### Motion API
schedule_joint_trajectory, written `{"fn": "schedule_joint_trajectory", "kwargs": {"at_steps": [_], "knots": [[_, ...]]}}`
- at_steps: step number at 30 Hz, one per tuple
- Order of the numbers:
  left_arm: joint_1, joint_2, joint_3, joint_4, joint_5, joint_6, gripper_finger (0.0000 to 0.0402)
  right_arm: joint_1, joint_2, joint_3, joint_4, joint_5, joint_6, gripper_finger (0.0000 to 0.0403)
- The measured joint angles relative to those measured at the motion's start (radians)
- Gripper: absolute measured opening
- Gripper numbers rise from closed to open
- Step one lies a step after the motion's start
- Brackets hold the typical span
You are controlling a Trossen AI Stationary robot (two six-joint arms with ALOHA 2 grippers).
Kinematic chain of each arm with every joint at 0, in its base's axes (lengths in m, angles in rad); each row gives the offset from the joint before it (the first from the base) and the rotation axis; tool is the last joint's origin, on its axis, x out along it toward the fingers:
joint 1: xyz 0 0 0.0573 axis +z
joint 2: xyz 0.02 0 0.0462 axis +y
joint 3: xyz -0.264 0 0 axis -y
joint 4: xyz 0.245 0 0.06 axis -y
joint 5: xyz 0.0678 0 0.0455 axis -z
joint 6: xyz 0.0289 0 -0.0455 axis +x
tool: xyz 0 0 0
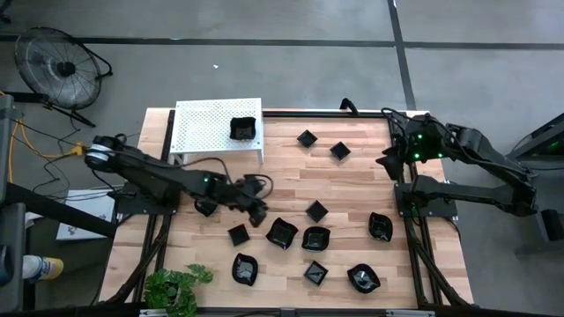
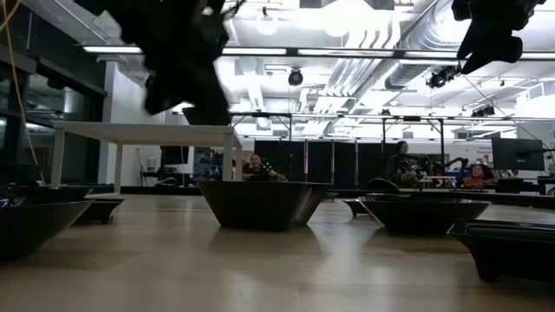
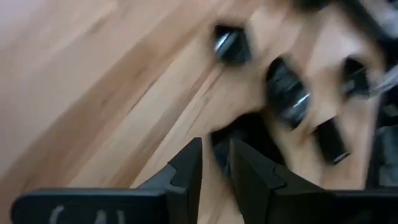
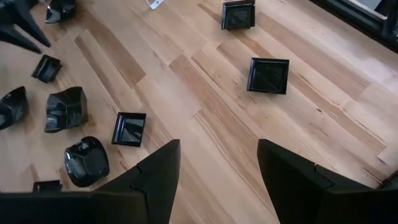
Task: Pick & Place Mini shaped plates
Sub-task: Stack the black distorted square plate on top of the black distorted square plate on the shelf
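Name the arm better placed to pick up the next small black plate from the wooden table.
Left. Its gripper hangs low among the small glossy black plates mid-table, while the right gripper, open, waits raised at the wooden table's right edge.

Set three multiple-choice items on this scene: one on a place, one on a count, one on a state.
1. In the high view, where on the table is the white shelf?
A) lower right corner
B) centre
C) upper left corner

2. How many black plates lie on the shelf?
A) none
B) one
C) three

3. The right tool is:
A) open and empty
B) shut on a plate
C) shut on the shelf

Answers:
1 C: the shelf sits at that corner.
2 B: a single plate lies on it.
3 A: its fingers stand wide apart with only bare wood between.
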Motion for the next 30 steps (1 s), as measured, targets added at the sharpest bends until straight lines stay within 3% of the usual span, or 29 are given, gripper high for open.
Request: {"fn": "schedule_joint_trajectory", "kwargs": {"at_steps": [10, 14, 30], "knots": [[-0.094, 0.120, 0.013, 0.132, -0.046, -0.069, 0.0078, 0.020, -0.002, 0.000, -0.029, -0.010, -0.072, 0.0209], [-0.133, 0.129, 0.011, 0.138, -0.099, -0.089, 0.0078, 0.020, -0.002, 0.000, -0.031, -0.014, -0.098, 0.0209], [-0.144, 0.135, 0.009, 0.140, -0.132, -0.147, 0.0079, 0.020, -0.002, 0.000, -0.033, -0.045, -0.204, 0.0209]]}}
